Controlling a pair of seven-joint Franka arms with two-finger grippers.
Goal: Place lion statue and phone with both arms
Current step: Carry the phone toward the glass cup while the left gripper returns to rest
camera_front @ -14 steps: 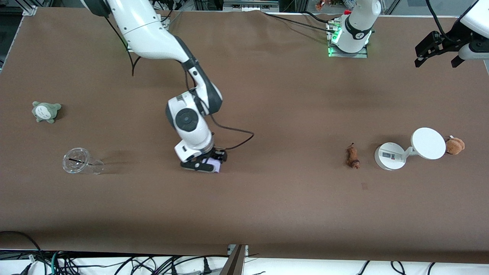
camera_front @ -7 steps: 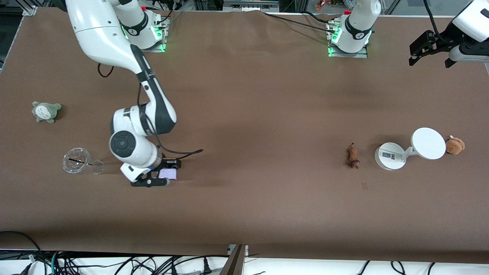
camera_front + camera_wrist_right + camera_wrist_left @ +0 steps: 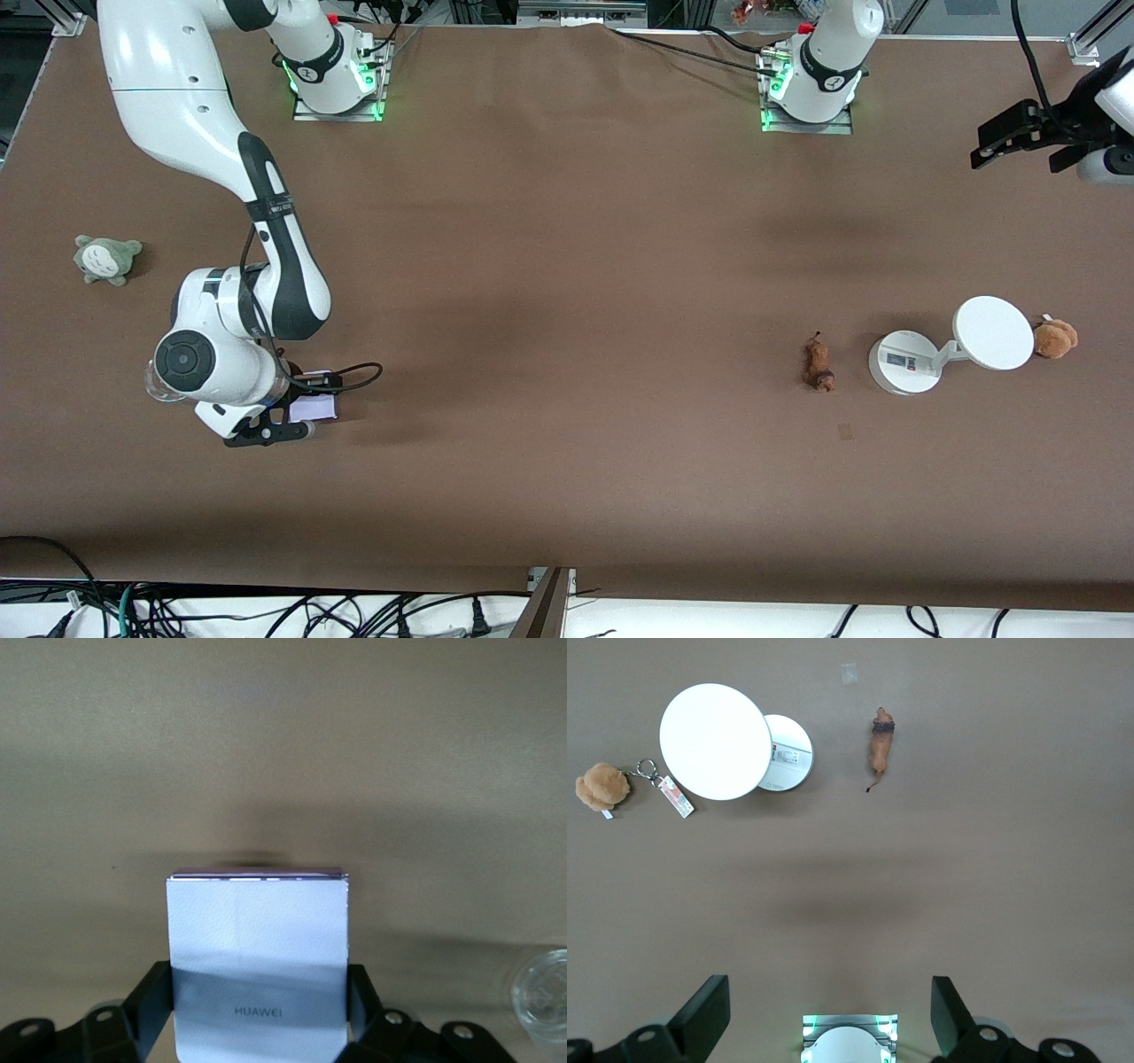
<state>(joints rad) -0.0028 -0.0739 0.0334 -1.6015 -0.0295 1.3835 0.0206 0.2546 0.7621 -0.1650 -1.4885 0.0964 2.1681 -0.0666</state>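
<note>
Right hand (image 3: 288,416) clamped on the phone (image 3: 314,408).

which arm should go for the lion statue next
Left. Its open pincer hangs empty at that end of the table, where the lion statue lies, while the right pincer is shut on the phone.

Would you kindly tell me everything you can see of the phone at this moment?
The phone is a small flat slab, pale lavender-white with a matte, faintly textured face that bears the word HUAWEI near one end. Its visible edge looks thin and darker, like a folded seam. The right pincer is shut on it, one finger against each long side, at the right arm's end of the table, beside a clear plastic cup. Whether it rests on the table cannot be told.
</note>
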